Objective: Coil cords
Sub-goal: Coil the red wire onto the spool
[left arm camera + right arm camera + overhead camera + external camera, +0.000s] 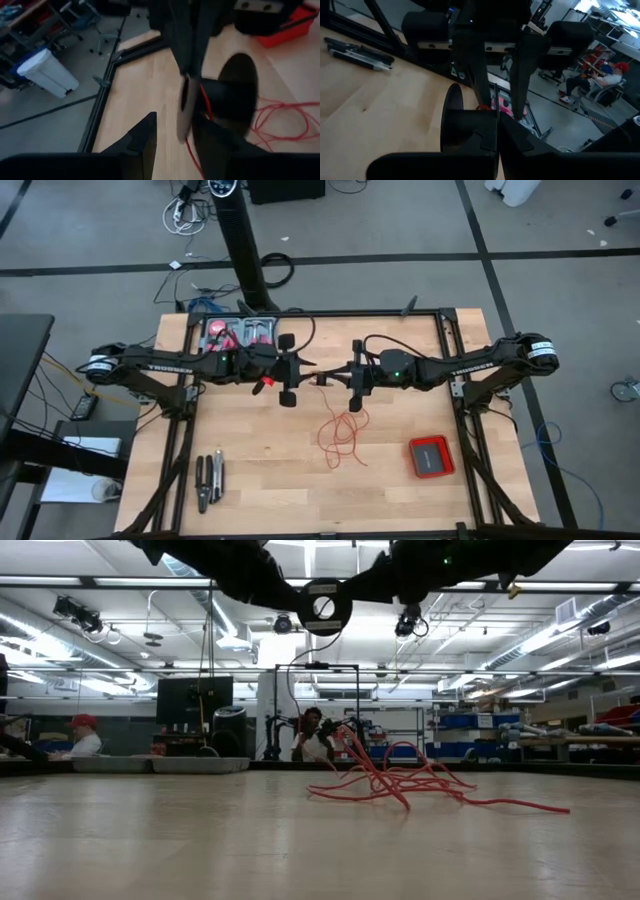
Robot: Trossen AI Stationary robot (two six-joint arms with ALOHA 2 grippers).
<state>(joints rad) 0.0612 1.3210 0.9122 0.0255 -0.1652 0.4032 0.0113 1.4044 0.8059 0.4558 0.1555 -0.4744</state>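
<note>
High view: right end effector (352, 377) clamped on small black plastic spool (220, 95), left end effector (291, 370) parted beside it; thin red wire (342, 435) mostly loose, winding to follow.

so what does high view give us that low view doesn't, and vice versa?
Only high: the flat red square box and dark hand tools on the light wooden table, plus the left gripper and right gripper meeting mid-table. Only low: the room behind with people seated at benches, and a round black spool held overhead. Both: the thin red wire lying in loose loops on the table.
</note>
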